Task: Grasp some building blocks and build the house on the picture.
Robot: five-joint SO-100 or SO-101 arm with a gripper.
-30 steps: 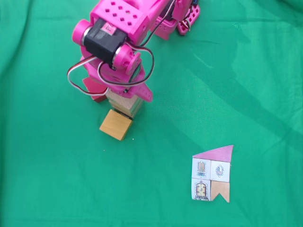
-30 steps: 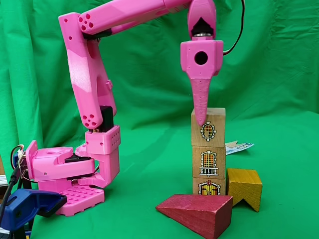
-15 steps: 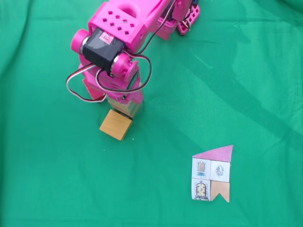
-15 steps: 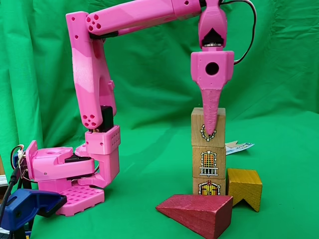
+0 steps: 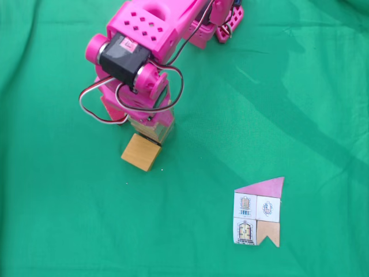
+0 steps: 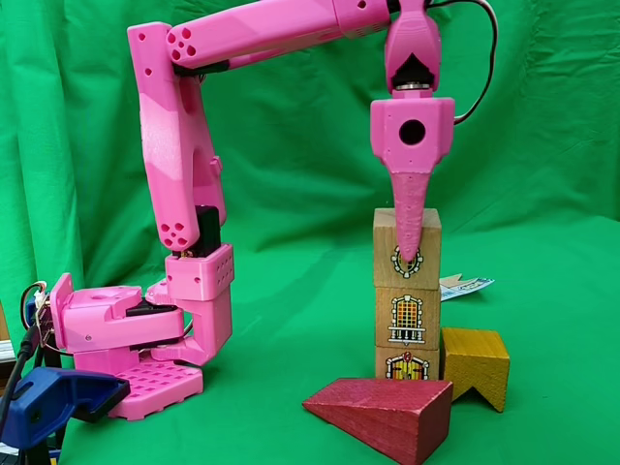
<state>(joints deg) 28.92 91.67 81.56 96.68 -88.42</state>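
Observation:
In a fixed view three pale printed cubes stand stacked: top cube (image 6: 428, 247), middle cube (image 6: 407, 316), bottom cube (image 6: 407, 366). My pink gripper (image 6: 412, 258) comes straight down over the stack, one finger (image 6: 410, 218) lying across the top cube's front face, and appears shut on that cube. The dark-red wedge block (image 6: 383, 412) lies in front of the stack, and the orange-tan notched block (image 6: 475, 363) stands right of it. From above, the arm covers most of the stack (image 5: 158, 131); the tan block (image 5: 141, 152) sits beside it. The picture (image 5: 258, 212) lies flat at lower right.
The arm's pink base (image 6: 136, 349) stands left of the blocks, with a blue clamp (image 6: 53, 402) at the near left corner. Green cloth (image 5: 288, 104) covers the table and the backdrop.
The gripper came down slightly, its finger reaching lower over the top cube's front face. The top cube then shifted slightly to the right on the stack.

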